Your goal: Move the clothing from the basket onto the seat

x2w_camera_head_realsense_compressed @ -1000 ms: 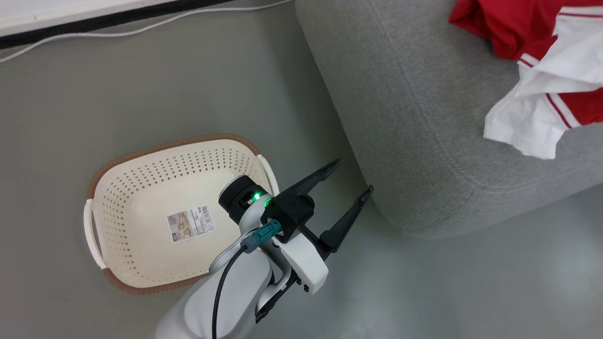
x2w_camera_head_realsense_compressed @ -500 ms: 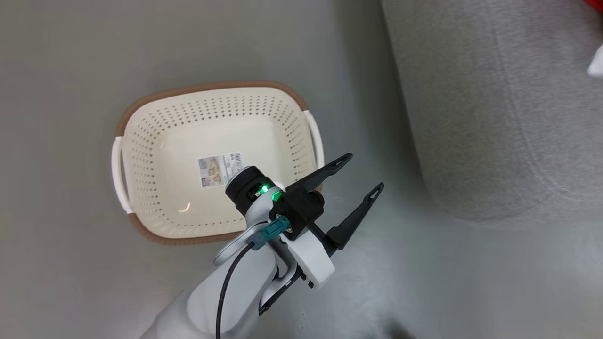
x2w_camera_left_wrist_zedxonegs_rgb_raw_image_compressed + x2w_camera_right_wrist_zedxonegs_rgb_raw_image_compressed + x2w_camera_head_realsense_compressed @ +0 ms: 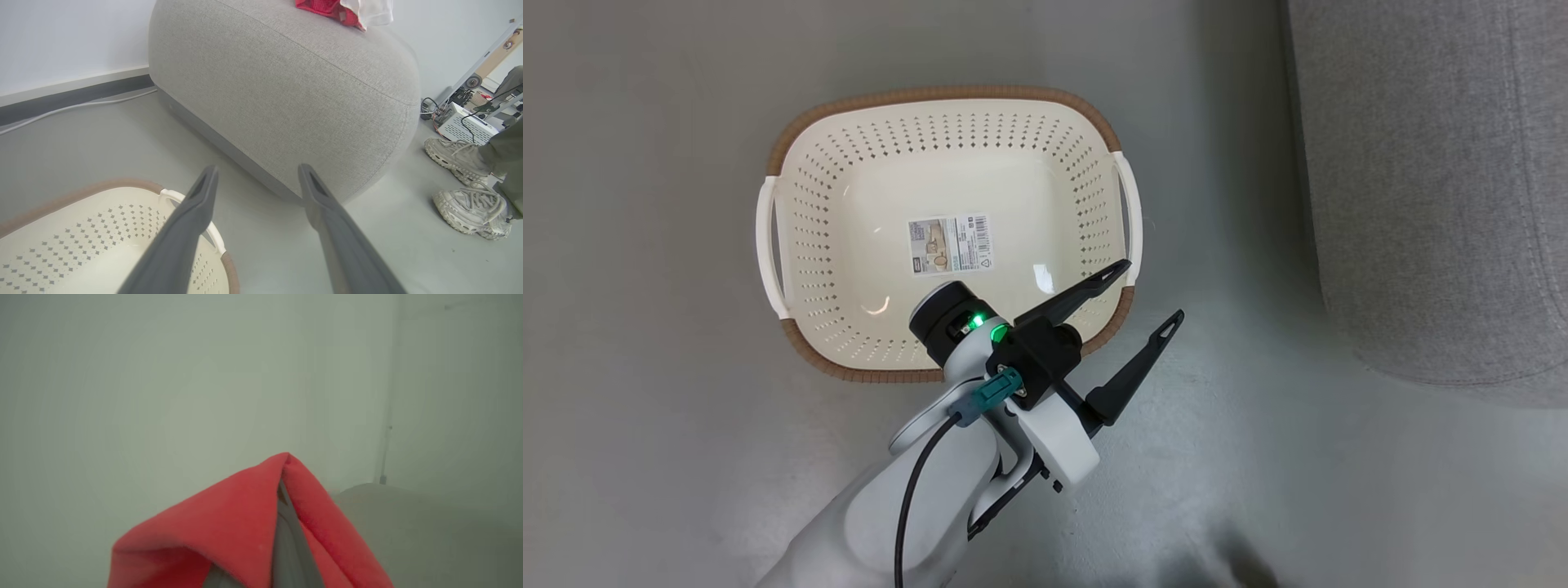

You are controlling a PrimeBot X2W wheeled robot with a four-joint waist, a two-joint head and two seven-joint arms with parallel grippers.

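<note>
We take the basket (image 3: 939,95) as our landmark. It sits upright on the grey floor (image 3: 645,367), and the label sticker (image 3: 950,242) shows on its cream bottom.

Our left tool (image 3: 1152,290) hangs above the basket's near right corner with its two dark fingers spread wide and nothing between them. In the head view one finger crosses the basket's brown rim by the right handle, and the other lies over the floor just beside the basket.

The seat (image 3: 1429,188) stands to the right of the basket, apart from it, with a strip of floor between them.

In the left wrist view, beyond the basket, a red piece of the clothing (image 3: 325,6) lies on top of the seat, touching a white piece of cloth (image 3: 367,10). A person's pale shoes (image 3: 470,206) stand on the floor past the seat's rounded end, well apart from the basket. A thin cable (image 3: 73,107) runs along the foot of the wall behind the basket.

Our right tool (image 3: 286,526) has its fingers pressed together on a fold of red clothing, which drapes down both sides of them in front of a pale wall. We cannot tell where this tool is relative to the basket.
</note>
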